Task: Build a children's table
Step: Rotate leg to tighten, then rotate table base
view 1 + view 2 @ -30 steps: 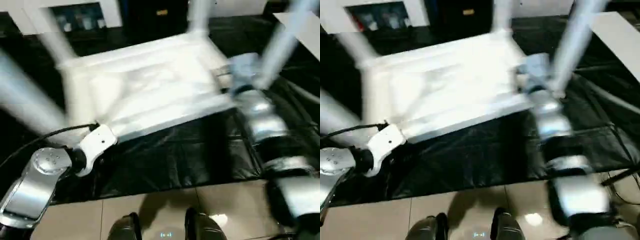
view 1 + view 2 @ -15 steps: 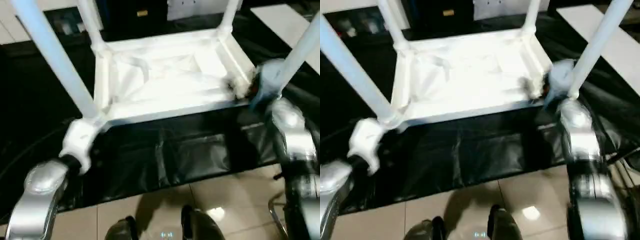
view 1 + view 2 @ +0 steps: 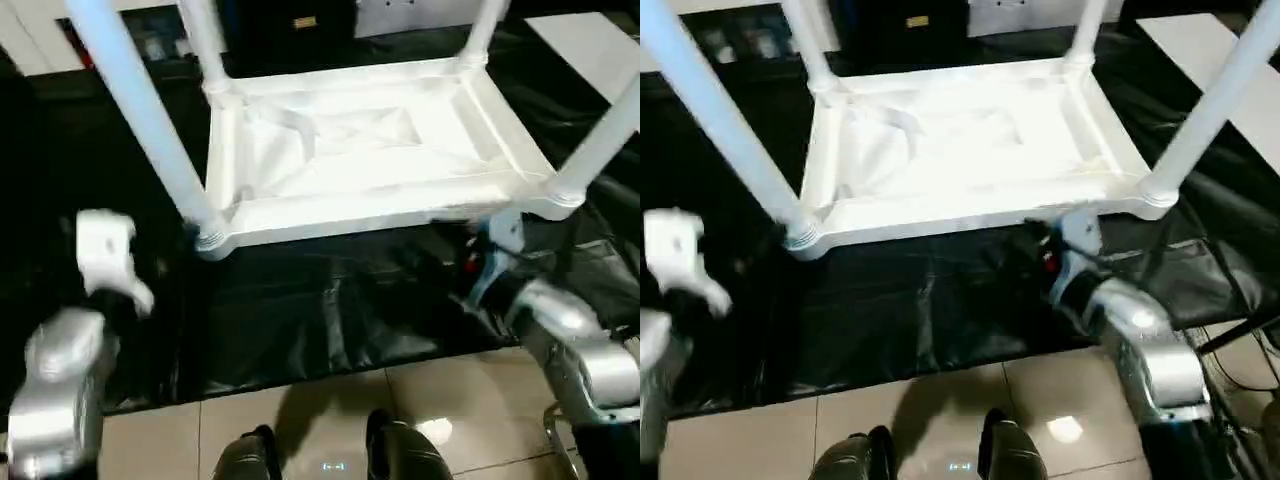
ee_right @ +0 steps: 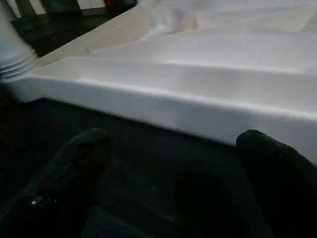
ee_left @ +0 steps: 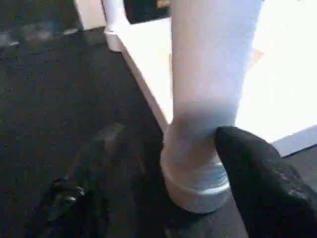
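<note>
Risk is sitting with the white plastic children's table (image 3: pixel 370 150), lying upside down on the black sheet-covered surface (image 3: pixel 330 310), four legs up; I am keeping both the left gripper (image 5: pixel 163 188) and the right gripper (image 4: pixel 173 168) spread, holding nothing; a careless swing could knock a leg (image 5: pixel 208 99) loose from its socket.

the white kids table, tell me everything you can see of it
The children's table lies upside down on the black sheet, its underside facing up. It looks like smooth white plastic: a rectangular top with a raised rim and moulded ribs inside. Four long round legs stand up from round corner sockets, one at each corner, like the near left leg. In the left wrist view one black finger of the left gripper sits right beside that leg's base; contact is unclear. The right gripper is open just short of the near rim.
</note>
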You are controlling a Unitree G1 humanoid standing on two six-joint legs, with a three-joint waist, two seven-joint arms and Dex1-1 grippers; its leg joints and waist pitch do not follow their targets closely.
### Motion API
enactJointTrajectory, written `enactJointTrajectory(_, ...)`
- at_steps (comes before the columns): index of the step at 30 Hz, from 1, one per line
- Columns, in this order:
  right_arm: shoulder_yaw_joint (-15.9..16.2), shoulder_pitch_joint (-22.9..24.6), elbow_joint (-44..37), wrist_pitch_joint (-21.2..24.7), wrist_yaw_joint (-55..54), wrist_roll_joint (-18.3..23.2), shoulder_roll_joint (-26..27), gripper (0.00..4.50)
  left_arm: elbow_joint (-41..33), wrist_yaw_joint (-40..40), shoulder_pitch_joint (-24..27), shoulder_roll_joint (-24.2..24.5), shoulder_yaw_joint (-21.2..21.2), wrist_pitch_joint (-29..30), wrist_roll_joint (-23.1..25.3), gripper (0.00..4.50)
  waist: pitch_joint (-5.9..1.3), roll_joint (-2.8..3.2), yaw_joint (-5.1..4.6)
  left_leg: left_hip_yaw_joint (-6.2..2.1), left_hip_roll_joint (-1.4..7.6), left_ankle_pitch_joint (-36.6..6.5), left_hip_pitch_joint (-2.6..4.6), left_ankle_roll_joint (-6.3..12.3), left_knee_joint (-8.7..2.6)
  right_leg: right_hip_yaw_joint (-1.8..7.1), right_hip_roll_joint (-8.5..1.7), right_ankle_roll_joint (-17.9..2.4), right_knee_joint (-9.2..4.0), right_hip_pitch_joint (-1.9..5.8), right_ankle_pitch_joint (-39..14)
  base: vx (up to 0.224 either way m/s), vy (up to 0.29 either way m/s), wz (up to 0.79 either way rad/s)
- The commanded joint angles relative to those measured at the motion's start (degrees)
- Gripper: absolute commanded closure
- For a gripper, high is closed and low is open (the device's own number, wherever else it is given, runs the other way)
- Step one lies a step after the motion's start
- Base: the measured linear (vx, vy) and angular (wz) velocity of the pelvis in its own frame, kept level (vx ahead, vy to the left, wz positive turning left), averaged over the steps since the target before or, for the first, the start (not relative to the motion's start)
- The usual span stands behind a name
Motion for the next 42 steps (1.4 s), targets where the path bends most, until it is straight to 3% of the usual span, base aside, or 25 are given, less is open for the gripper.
enactJointTrajectory(1,0.54,0.63,-1.23,1.34,-0.66,-0.57,0.05,0.0,1.11,-1.12,-0.43,0.47,0.43,-0.53,-0.99,0.95,-3.58,-0.13,0.06,-0.62,0.6,-18.3,1.17,4.71,-4.13,1.93,-2.17,-3.71,-4.88,3.03,-29.6,0.0,0.0,0.0)
enactJointTrajectory(5,0.71,-0.19,-0.58,3.55,-2.69,-1.03,1.06,0.0,10.7,-9.52,-7.63,4.66,1.09,-0.83,-5.1,0.75,-4.1,0.03,0.19,-0.47,0.52,-14.11,1.02,5.34,-3.95,2.13,-2.27,-6.01,-4.03,3.35,-23.69,0.0,0.0,0.0)
enactJointTrajectory(7,0.66,-0.25,-0.66,4.03,-2.8,-1.29,1.24,0.0,11.91,-10.78,-8.36,5.1,1.07,-1.0,-5.7,0.51,-4.34,0.12,0.14,-0.44,0.7,-11.8,0.93,5.7,-3.84,2.24,-2.44,-7.85,-3.47,3.67,-19.45,0.0,0.0,0.0)
enactJointTrajectory(9,0.58,-0.86,-0.02,4.62,-3.1,-1.65,1.71,0.0,15.91,-16.97,-10.51,7.21,-0.01,-0.46,-7.79,0.36,-4.66,0.02,0.11,-0.18,0.73,-8.81,0.96,6.75,-3.57,2.41,-2.52,-10.52,-2.77,3.92,-14.38,0.0,0.0,0.0)
enactJointTrajectory(10,0.56,-0.9,0.07,4.6,-3.14,-1.68,1.73,0.0,16.13,-17.21,-10.62,7.32,-0.09,-0.51,-7.77,0.33,-4.6,0.05,0.14,-0.05,0.58,-8.37,0.96,7.21,-3.54,2.4,-2.45,-10.69,-2.91,3.84,-14.2,0.0,0.0,0.0)
enactJointTrajectory(11,0.61,-2.17,2.44,3.35,-4.17,-3.14,2.01,0.0,21.76,-19.76,-13.82,8.76,-1.44,-2.48,-6.55,0.2,-4.79,-0.08,0.07,-0.09,0.63,-7.38,0.88,7.8,-3.5,2.4,-2.51,-11.25,-2.64,4.11,-12.93,0.0,0.0,0.0)
enactJointTrajectory(13,0.57,-3.32,4.48,2.47,-5.82,-4.36,2.49,0.0,25.85,-20.67,-16.44,9.05,-1.81,-4.11,-6.31,0.08,-4.77,0.22,0.11,0.0,0.47,-7.08,1.06,7.9,-3.39,2.39,-2.51,-11.67,-2.62,4.03,-12.7,0.0,0.0,0.0)
enactJointTrajectory(17,0.3,-6.83,11.84,0.29,-9.92,-7.62,4.48,0.0,29.86,-25.7,-20.7,7.82,-2.92,-3.0,-9.25,0.08,-4.65,0.18,0.17,0.08,0.71,-8.95,1.26,5.92,-3.5,2.52,-2.85,-12.53,-2.52,4.13,-14.62,0.0,0.0,0.0)
enactJointTrajectory(22,0.76,-10.49,18.85,-2.48,-11.36,-10.17,6.11,0.0,20.47,-35.28,-18.29,8.68,-4.79,7.46,-18.49,0.08,-4.57,0.13,0.11,0.07,1.09,-9.12,1.15,5.07,-3.7,2.72,-3.29,-14.31,-1.95,4.39,-14.36,0.0,0.0,0.0)
enactJointTrajectory(23,0.84,-11.23,19.84,-3.1,-11.58,-10.53,6.37,0.0,17.79,-36.84,-17.14,9.44,-5.46,10.09,-20.43,0.08,-4.32,0.13,0.09,0.26,1.02,-10.37,1.4,5.32,-3.73,2.7,-2.99,-13.84,-2.4,4.07,-16.06,0.0,0.0,0.0)
enactJointTrajectory(24,0.51,-12.39,21.09,-4.03,-11.9,-10.63,7.06,0.0,14.02,-39.09,-15.07,10.76,-6.96,12.64,-22.57,0.08,-4.48,-0.5,-0.07,0.23,1.09,-10.62,1.24,5.19,-3.76,2.74,-3.17,-14.0,-2.12,4.31,-16.37,0.0,0.0,0.0)
enactJointTrajectory(25,0.47,-12.73,21.34,-4.25,-11.93,-10.62,7.23,0.0,12.63,-39.66,-14.19,11.17,-7.58,13.3,-23.07,0.08,-4.35,-0.23,-0.09,0.09,1.13,-10.6,1.05,5.23,-3.83,2.74,-3.33,-13.74,-2.06,4.45,-17.18,0.0,0.0,0.0)
enactJointTrajectory(26,0.53,-13.42,21.76,-4.66,-11.86,-10.64,7.53,0.0,9.56,-40.89,-12.2,12.07,-9.0,14.63,-24.12,0.08,-4.39,-0.52,-0.2,0.28,1.14,-10.88,1.34,5.28,-3.76,2.8,-3.19,-13.15,-2.3,4.21,-18.1,0.0,0.0,0.0)
enactJointTrajectory(28,0.82,-14.48,22.63,-5.39,-11.36,-10.9,8.06,0.0,5.62,-42.11,-9.76,12.94,-10.82,16.32,-25.7,0.08,-4.25,-0.77,-0.41,0.34,1.05,-10.89,1.19,5.35,-3.77,2.81,-3.06,-12.44,-2.36,4.29,-19.31,0.0,0.0,0.0)
enactJointTrajectory(29,0.98,-14.86,22.85,-5.58,-11.06,-10.92,8.28,0.0,3.81,-42.33,-8.7,13.18,-11.51,17.05,-26.47,0.08,-4.17,-0.52,-0.51,0.26,1.08,-11.1,1.17,5.21,-3.84,2.79,-3.06,-12.08,-2.35,4.31,-20.26,0.0,0.0,0.0)
enactJointTrajectory(30,1.26,-15.44,23.36,-6.04,-10.56,-11.31,8.55,0.0,1.35,-42.46,-7.4,13.2,-12.66,17.78,-27.14,0.08,-4.14,-1.08,-0.82,0.35,1.06,-11.59,1.21,5.06,-3.84,2.83,-2.95,-11.7,-2.5,4.26,-21.1,0.0,0.0,0.0)
enactJointTrajectory(35,2.2,-17.55,25.68,-7.71,-9.46,-12.57,9.31,0.0,-6.93,-38.01,-5.25,8.53,-17.9,18.96,-27.25,0.08,-4.22,-1.24,-1.23,0.49,1.02,-11.23,1.28,5.0,-3.61,2.97,-2.83,-10.98,-2.5,4.23,-22.42,0.0,0.0,0.0)
enactJointTrajectory(36,2.32,-18.37,27.11,-8.65,-8.86,-13.05,9.71,0.0,-8.21,-35.9,-5.77,6.41,-18.92,19.64,-27.63,0.08,-4.32,-1.51,-1.43,0.49,0.9,-11.11,1.12,4.96,-3.52,2.93,-2.79,-10.71,-2.57,4.37,-22.6,0.0,0.0,0.0)
enactJointTrajectory(42,3.82,-20.49,29.83,-10.63,-6.97,-14.32,11.92,0.0,-8.56,-30.53,-8.34,-1.46,-23.47,18.59,-26.8,0.08,-4.68,-1.78,-1.92,0.52,0.7,-9.65,0.81,5.71,-2.99,2.88,-2.64,-10.86,-2.33,4.69,-21.15,0.0,0.0,0.0)
